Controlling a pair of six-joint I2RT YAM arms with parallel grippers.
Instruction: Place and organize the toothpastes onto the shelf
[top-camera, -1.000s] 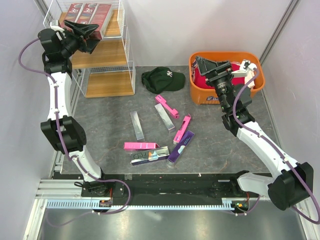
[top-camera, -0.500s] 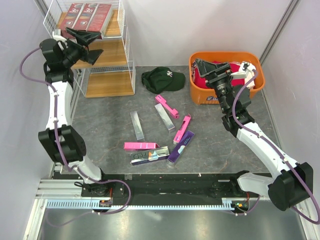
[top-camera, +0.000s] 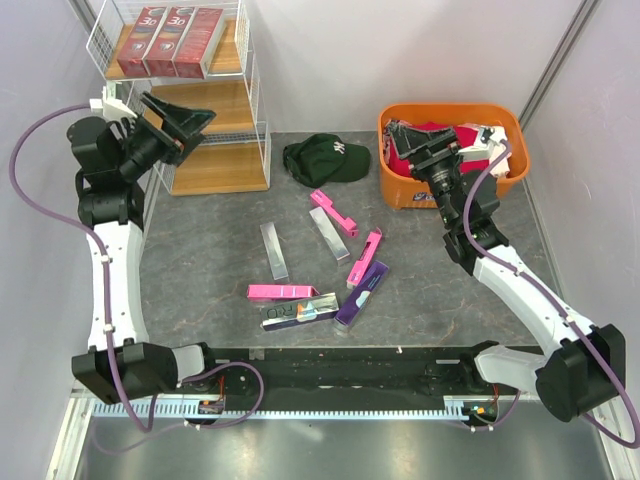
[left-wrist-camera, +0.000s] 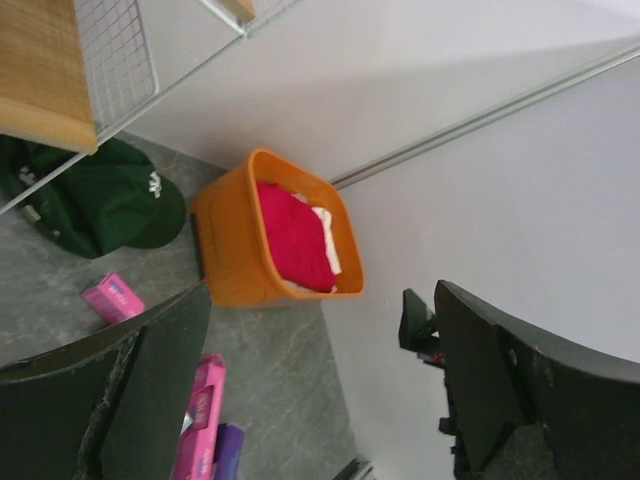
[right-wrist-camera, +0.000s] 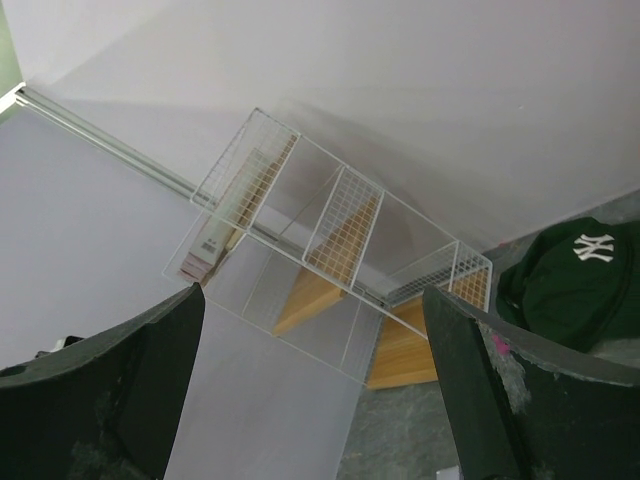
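The job was partly done. Three dark red boxes (top-camera: 165, 40) stood side by side on the top board of the shelf (top-camera: 215, 168), just above and beyond the left end effector (top-camera: 190, 130). Its fingers were spread wide with nothing between them, and it hung in front of the middle board. The middle and bottom boards, directly behind and below it, were bare.

Most of the toothpastes were left to shelve. Seven lay scattered on the counter (top-camera: 200, 250), well below and to the right of the left end effector and nearer the arm bases: two silver boxes (top-camera: 273, 250), three pink boxes (top-camera: 283, 292), a holographic box (top-camera: 300, 311) and a purple box (top-camera: 361, 294) touching it.

The right end effector (top-camera: 412, 138) was also spread and empty, poised over the orange tub (top-camera: 400, 195). The tub held something red and white beneath it; whether that included more toothpaste could not be told. A green cap (top-camera: 325, 158) lay to its left, apart from the boxes.
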